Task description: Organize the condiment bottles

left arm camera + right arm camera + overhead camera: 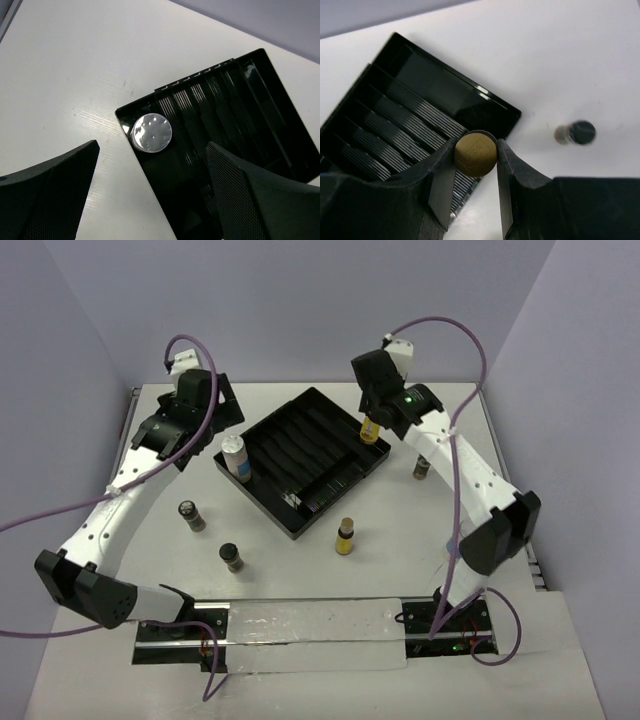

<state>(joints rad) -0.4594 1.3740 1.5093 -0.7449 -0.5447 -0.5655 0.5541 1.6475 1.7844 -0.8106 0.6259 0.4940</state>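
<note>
My right gripper is shut on the gold cap of an amber-yellow bottle and holds it upright at the right corner of the black ridged tray. A white-lidded, blue-labelled bottle stands in the tray's left corner; its shiny lid shows in the left wrist view. My left gripper is open and empty, above the tray's left edge just short of that bottle. Loose on the table stand an amber bottle, two short dark bottles, and another small bottle.
The tray has long ridged slots and lies diagonally mid-table. The small bottle right of the tray shows blurred in the right wrist view. Grey walls close the table's back and sides. A white strip lies along the near edge.
</note>
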